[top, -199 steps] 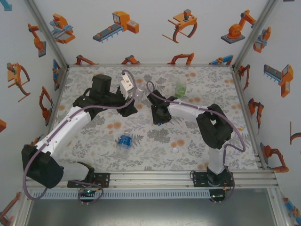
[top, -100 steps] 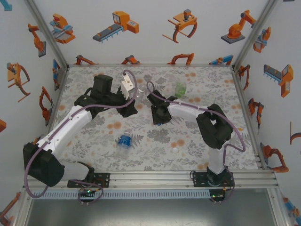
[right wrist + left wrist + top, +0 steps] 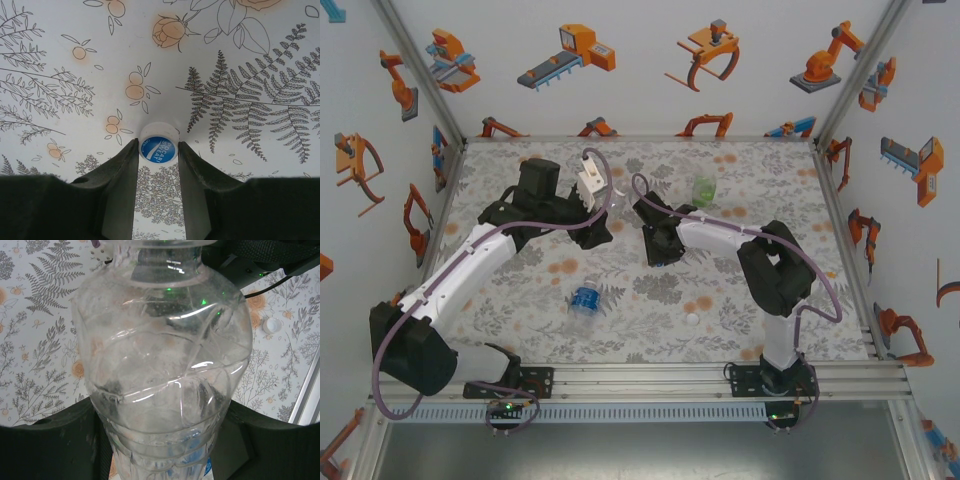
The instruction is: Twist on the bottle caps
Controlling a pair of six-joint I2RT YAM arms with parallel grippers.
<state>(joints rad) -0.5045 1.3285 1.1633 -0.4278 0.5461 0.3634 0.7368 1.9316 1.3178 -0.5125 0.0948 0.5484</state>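
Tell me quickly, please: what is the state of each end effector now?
Left end effector: closed on the colourless bottle.
Right end effector: closed on the white Pocari Sweat cap.

3 bottles (image 3: pixel 704 188) (image 3: pixel 584 298) (image 3: pixel 160 365), 2 caps (image 3: pixel 692 319) (image 3: pixel 158 148), 2 robot arms (image 3: pixel 470 265) (image 3: pixel 720 235).

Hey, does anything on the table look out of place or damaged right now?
The blue-label bottle lies on its side mid-table, while the green bottle stands upright. The colourless bottle in the left gripper shows dented, creased walls. One white cap sits loose on the table.
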